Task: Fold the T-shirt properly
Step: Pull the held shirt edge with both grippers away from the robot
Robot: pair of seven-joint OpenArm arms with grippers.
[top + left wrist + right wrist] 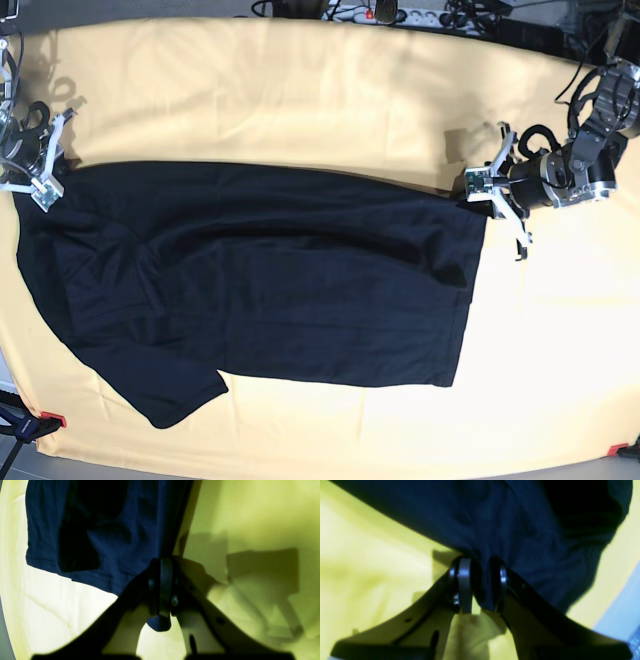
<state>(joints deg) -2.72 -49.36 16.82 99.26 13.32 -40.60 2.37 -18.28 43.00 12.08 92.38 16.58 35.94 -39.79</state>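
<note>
The black T-shirt [280,280] is held up by its far edge over the pale yellow cloth [300,90], one sleeve pointing to the near left. In the base view my left gripper [487,195] sits at the shirt's far right corner. The left wrist view shows that gripper [163,565] shut on the T-shirt [112,542], a nub of fabric poking out behind the fingers. My right gripper [48,185] is at the far left corner. Up close, the right gripper [481,565] has a bunched fold of the T-shirt [520,530] pinched between its fingers.
Power strips and cables [400,12] line the table's back edge. Red clamps [50,418] hold the cloth at the near corners. Bare yellow cloth surrounds the shirt, widest at the back and right.
</note>
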